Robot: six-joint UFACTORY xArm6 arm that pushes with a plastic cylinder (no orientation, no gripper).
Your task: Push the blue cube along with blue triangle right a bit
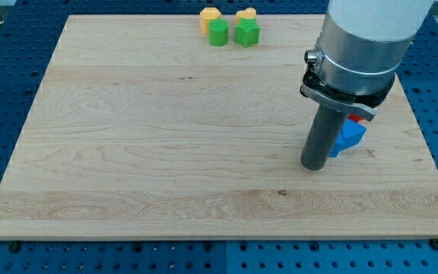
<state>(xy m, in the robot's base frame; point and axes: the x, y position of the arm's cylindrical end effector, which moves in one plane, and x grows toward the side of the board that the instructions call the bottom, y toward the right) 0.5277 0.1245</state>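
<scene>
My tip [313, 166] is resting on the wooden board [166, 152], touching the left side of the blue blocks [348, 138]; it is a bare rod, gripping nothing. Standing left of them is suiting a rightward push. The rod is hiding much of the pair, so cube and triangle are not separable; a red piece [358, 118] is peeking behind. Far off, two yellow blocks [210, 15] and two green blocks [218, 32] are sitting clustered. No writing is showing.
</scene>
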